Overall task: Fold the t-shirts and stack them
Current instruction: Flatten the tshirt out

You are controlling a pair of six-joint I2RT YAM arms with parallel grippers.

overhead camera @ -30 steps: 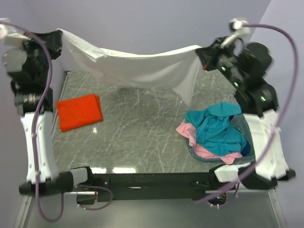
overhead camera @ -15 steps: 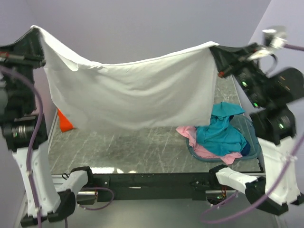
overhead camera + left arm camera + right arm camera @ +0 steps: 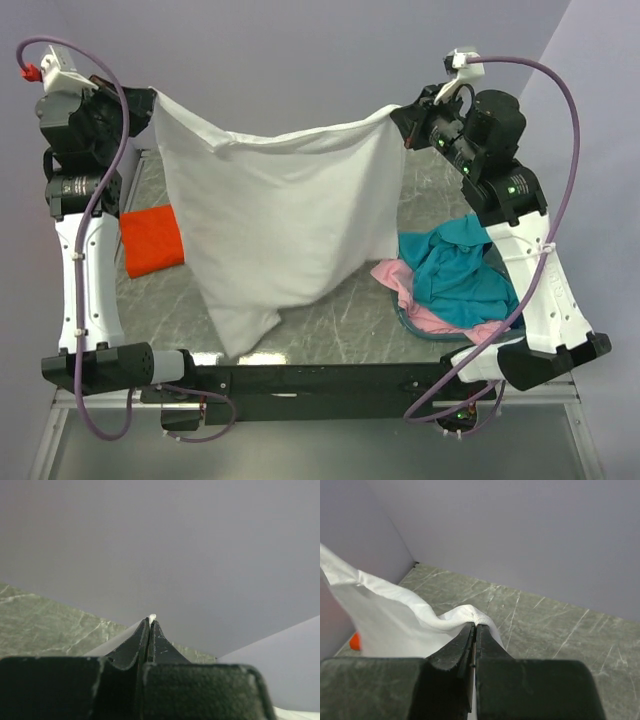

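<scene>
A white t-shirt (image 3: 280, 220) hangs spread between both raised grippers, and its lower end touches the table near the front. My left gripper (image 3: 150, 100) is shut on its top left corner; the left wrist view shows a sliver of white cloth (image 3: 152, 616) at the gripper's (image 3: 150, 621) tips. My right gripper (image 3: 398, 112) is shut on the top right corner; the cloth (image 3: 395, 625) bunches at the gripper (image 3: 475, 626). A folded orange t-shirt (image 3: 152, 240) lies at the left. A teal t-shirt (image 3: 460, 270) and a pink one (image 3: 405, 285) are heaped at the right.
A translucent teal basket (image 3: 520, 325) sits under the heap at the right. The grey marble table (image 3: 350, 310) shows in front of the hanging shirt. Purple walls stand close behind and at both sides.
Both grippers have drawn closer together and come down with the white shirt. It now hangs longer and narrower, its lower end reaching the table, and the orange shirt shows again.
</scene>
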